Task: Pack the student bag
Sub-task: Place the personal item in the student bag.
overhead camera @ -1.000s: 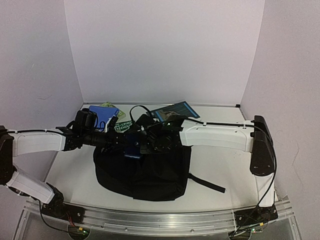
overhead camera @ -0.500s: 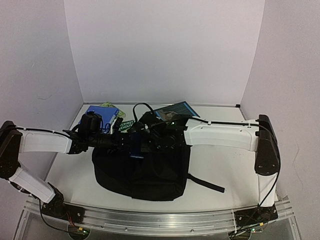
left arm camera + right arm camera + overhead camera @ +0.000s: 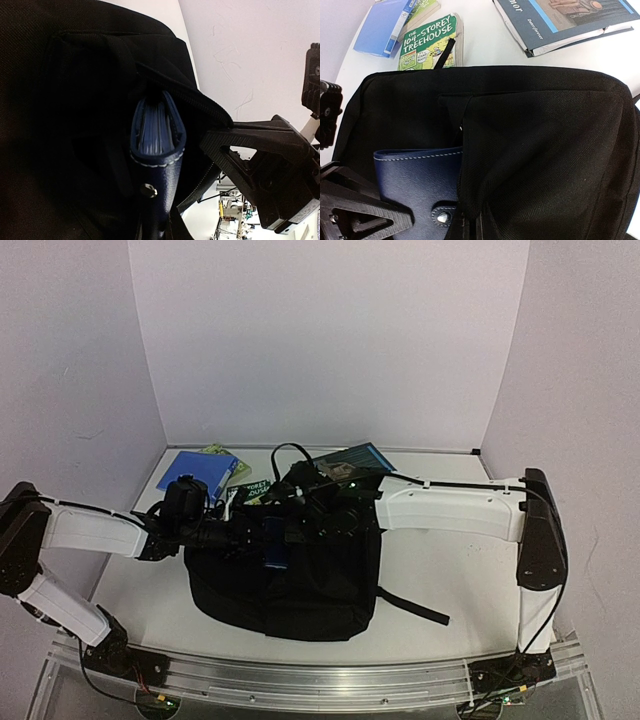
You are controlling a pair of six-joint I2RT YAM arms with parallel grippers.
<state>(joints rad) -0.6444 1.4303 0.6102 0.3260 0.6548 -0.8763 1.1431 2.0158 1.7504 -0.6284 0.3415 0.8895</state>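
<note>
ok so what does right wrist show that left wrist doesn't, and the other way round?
Only right wrist: the books lying on the table beyond the student bag, namely The 104-Storey Treehouse, a light-blue folder and a dark-covered paperback.
Only left wrist: the navy organiser seen end-on, with its blue page edges showing.
Both: the black student bag, and the navy organiser with white stitching and a snap stud, tucked partly into the bag's opening.

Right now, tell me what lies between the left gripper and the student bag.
A dark-blue organiser, gripped by the left gripper and partly tucked into the student bag; clearest in the right wrist view.
</note>
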